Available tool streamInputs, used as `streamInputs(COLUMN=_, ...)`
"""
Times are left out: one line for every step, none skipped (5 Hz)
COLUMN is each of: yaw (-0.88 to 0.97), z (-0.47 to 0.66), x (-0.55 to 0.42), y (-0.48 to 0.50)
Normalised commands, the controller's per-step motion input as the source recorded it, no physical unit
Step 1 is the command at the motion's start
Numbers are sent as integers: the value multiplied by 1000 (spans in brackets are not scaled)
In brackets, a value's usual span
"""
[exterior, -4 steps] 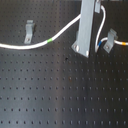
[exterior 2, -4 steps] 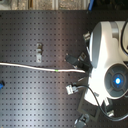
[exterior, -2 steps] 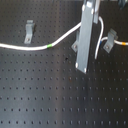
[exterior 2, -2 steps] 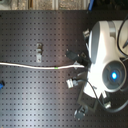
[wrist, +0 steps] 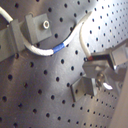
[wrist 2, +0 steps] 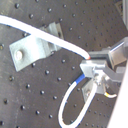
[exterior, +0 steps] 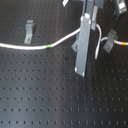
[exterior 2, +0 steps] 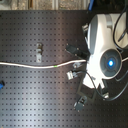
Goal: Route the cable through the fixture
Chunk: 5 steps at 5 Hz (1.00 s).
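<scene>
The cable (exterior: 30, 46) is a white cord that lies across the board from the first exterior view's left. Past its green band (exterior: 48, 45) it rises to my gripper (exterior: 80, 70). The gripper is shut on the cable (wrist 2: 55, 40), which meets the fingertips in the second wrist view. Behind the grip, the cable's blue band (wrist 2: 79, 81) leads into a slack loop (wrist 2: 75, 112). A grey clip fixture (wrist 2: 27, 50) sits right beside the cable; whether the cable is inside it I cannot tell. In the second exterior view the cable (exterior 2: 30, 63) ends under the white arm (exterior 2: 102, 45).
A separate grey fixture (exterior: 30, 31) stands at the first exterior view's left, above the cable. Another clip (exterior: 110, 40) holds the cord's far end with a yellow band (exterior: 120, 44). More small parts (exterior 2: 72, 48) (exterior 2: 80, 105) surround the gripper, mounted on the arm above the black perforated board (exterior: 50, 95).
The green band has stayed at about the same spot in the first exterior view. The gripper has shifted slightly left and lower in that view, still holding the cable.
</scene>
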Motion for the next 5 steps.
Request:
streamInputs(yaw=240, z=140, x=-363, y=-417)
streamInputs(yaw=280, z=10, x=-430, y=-234)
streamInputs(yaw=317, z=-168, x=-353, y=74)
streamInputs(yaw=151, z=-343, x=-220, y=-10)
streamInputs(yaw=0, z=-29, x=-390, y=-247)
